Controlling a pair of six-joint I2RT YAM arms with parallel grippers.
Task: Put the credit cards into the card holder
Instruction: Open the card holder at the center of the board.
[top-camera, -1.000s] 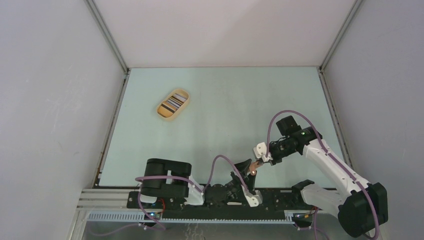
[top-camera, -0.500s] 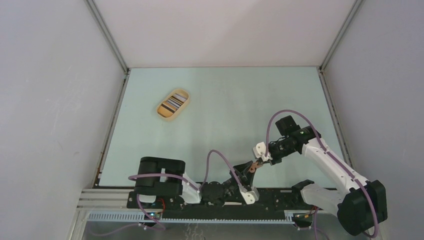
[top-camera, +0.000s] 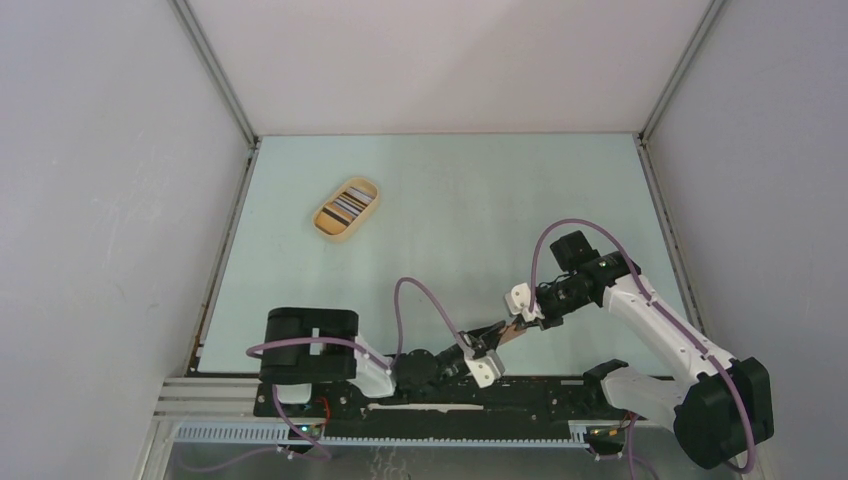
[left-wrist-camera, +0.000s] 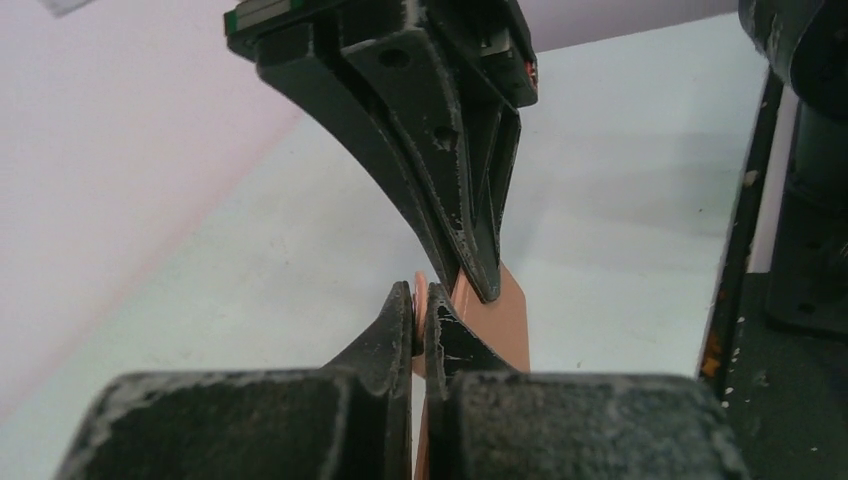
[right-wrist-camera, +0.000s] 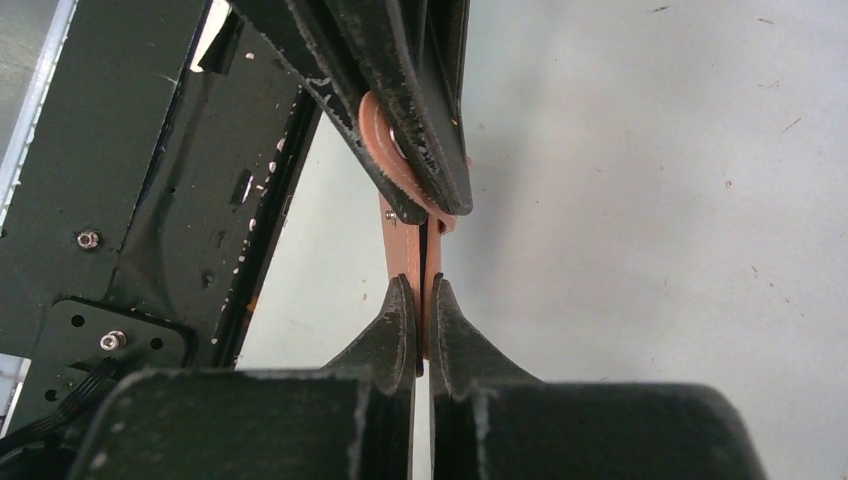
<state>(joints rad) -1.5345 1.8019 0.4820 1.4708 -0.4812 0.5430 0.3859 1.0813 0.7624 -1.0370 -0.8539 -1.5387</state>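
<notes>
The reddish-brown card holder (top-camera: 513, 330) hangs above the table's near edge, gripped from both sides. My left gripper (left-wrist-camera: 420, 298) is shut on its small rounded snap tab (right-wrist-camera: 376, 128). The holder's flat body (left-wrist-camera: 497, 322) shows behind the tab. My right gripper (right-wrist-camera: 421, 290) is shut on the holder's opposite edge (right-wrist-camera: 404, 250), and its dark fingers (left-wrist-camera: 462, 190) come down from above in the left wrist view. The credit cards (top-camera: 350, 203) lie as a striped stack in an oval tan tray at the far left, away from both grippers.
The oval tan tray (top-camera: 330, 228) sits at the back left of the pale green table (top-camera: 450, 220). The black base rail (top-camera: 540, 395) runs along the near edge just below the held holder. White walls enclose the left, right and back.
My left gripper has closed from open onto the holder's snap tab, and it has turned while staying nearly in place. The right gripper has stayed shut on the holder, nearly still.
</notes>
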